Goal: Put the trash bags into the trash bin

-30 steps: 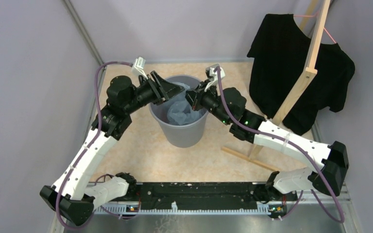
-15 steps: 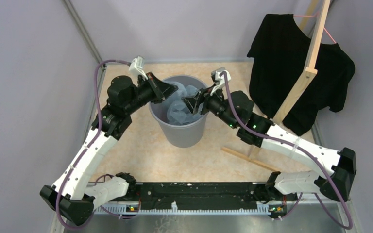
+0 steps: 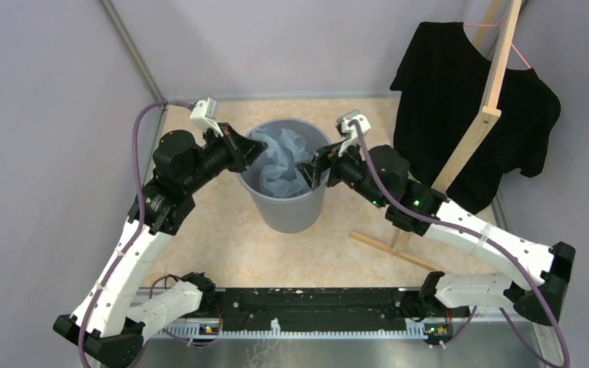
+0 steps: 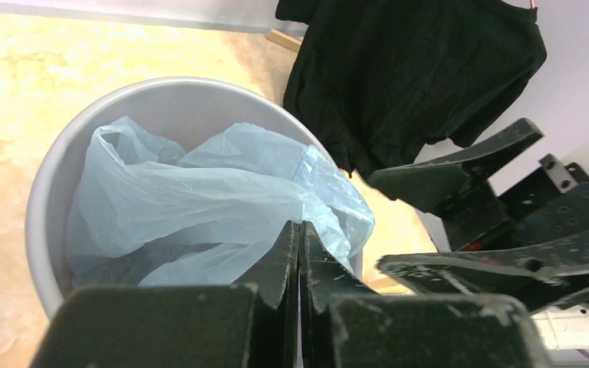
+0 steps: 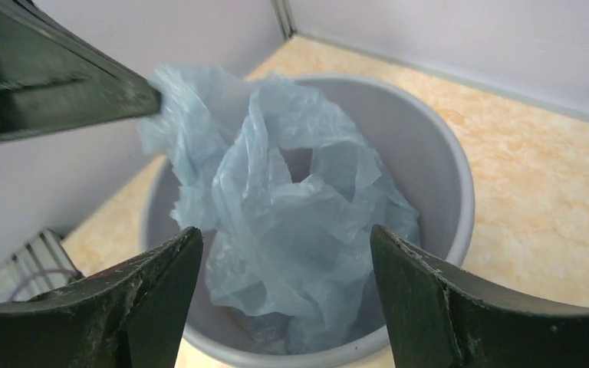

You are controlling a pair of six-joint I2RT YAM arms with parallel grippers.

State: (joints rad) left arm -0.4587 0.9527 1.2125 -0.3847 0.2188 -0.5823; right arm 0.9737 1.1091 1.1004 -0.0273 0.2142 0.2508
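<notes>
trash bags (image 3: 280, 165) lie bunched inside the trash bin (image 3: 287, 218), one corner pinched at the rim by closed jaws of the left arm (image 3: 192, 157). jaws of the right arm (image 3: 383, 172) stand spread, film just ahead and below.

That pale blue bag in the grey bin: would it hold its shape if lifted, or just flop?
Probably floppy: the trash bag lies crumpled in soft folds inside the trash bin. It is likely very light, since the film looks thin enough to see through. Being smooth and loose, it may slip from a weak pinch.
</notes>
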